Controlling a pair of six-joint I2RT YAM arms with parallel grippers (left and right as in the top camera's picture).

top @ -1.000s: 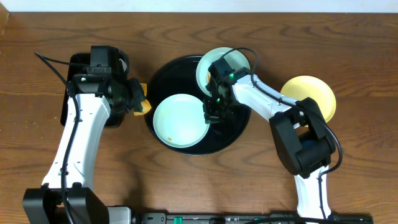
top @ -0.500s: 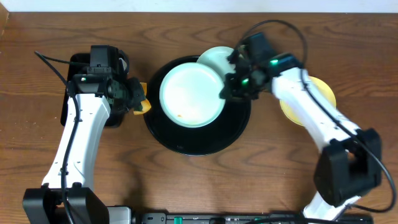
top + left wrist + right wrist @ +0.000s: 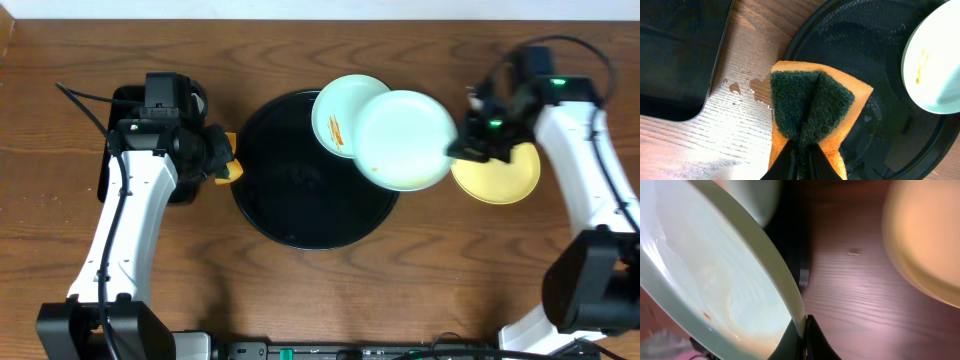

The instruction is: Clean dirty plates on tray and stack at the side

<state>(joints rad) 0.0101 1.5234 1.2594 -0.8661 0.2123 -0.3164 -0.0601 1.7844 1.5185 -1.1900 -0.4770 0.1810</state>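
While right gripper [image 3: 458,152] grips mint plate [image 3: 405,140] | moved off tray [image 3: 290,195] rightward

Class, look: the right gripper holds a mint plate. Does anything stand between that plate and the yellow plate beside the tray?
Nothing visible does. The right gripper grips the held plate by its rim, and only bare table shows between it and the yellow plate. The other mint plate lies on the opposite side.

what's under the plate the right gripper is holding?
The held plate overlaps the streaked mint plate, the tray rim and table; the parts beneath it are covered.
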